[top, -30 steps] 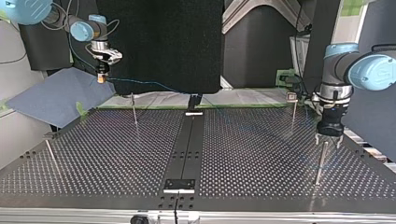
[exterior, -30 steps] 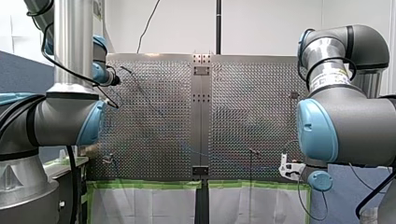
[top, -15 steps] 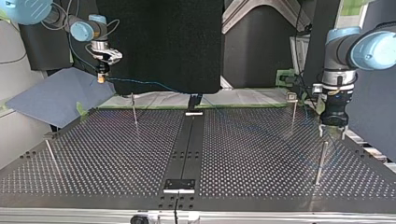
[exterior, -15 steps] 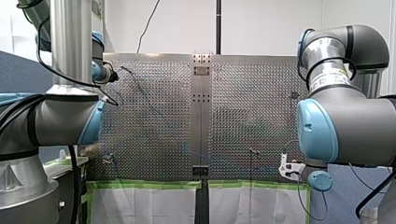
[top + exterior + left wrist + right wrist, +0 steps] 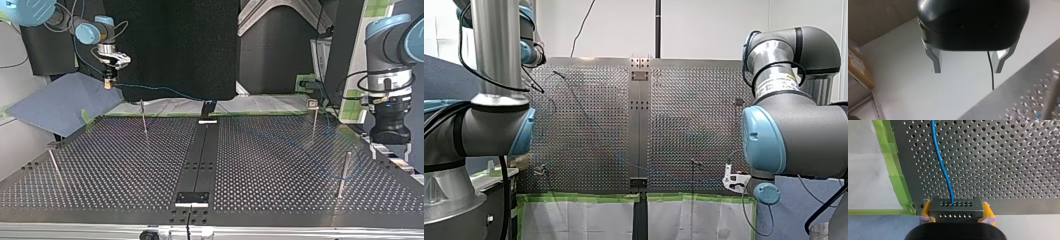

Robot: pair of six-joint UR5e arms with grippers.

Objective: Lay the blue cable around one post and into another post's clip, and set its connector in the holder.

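Table edge (image 5: 1008,205): right tool (image 5: 956,213) clamps the connector (image 5: 955,207).

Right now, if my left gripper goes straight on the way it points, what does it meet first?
Likely nothing close: ahead of the open left gripper only a pale surface shows, depth unclear. The perforated table lies off to one side; a thin black cable hangs beside one finger.

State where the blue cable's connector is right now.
The connector is clamped between my right gripper's yellow pads. In the top view that is at upper left, beside the blue cloth, just off the table's far corner.
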